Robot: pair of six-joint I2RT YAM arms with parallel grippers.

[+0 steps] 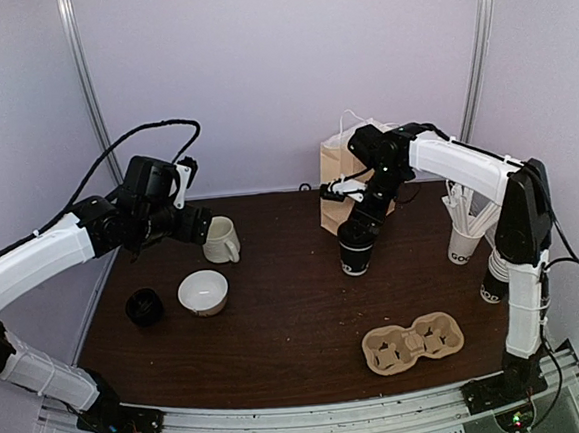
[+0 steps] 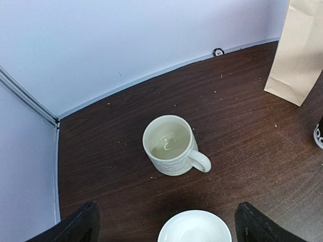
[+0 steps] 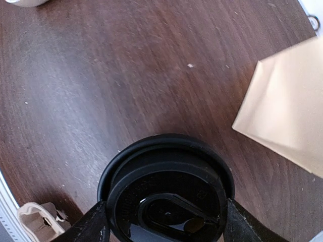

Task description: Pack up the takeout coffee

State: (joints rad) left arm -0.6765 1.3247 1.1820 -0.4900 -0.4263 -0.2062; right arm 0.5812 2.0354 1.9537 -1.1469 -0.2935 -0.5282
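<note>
White print on the takeout coffee (image 1: 355,253) unreadable; upright toward the far edge of the table (image 1: 279,338), lid (image 3: 151,166) up. Right gripper (image 3: 166,222) astride the lid, contact impossible to tell; left gripper (image 2: 165,226) gaping, empty.

The takeout coffee (image 3: 166,196) I look down on is black, lid and cup alike (white print low on its side, I think), on a dark brown wood-grain table (image 3: 101,75) beside a tan paper bag (image 3: 287,116), with a cream ribbed mug (image 2: 169,146) and a white bowl (image 2: 194,229).
</note>
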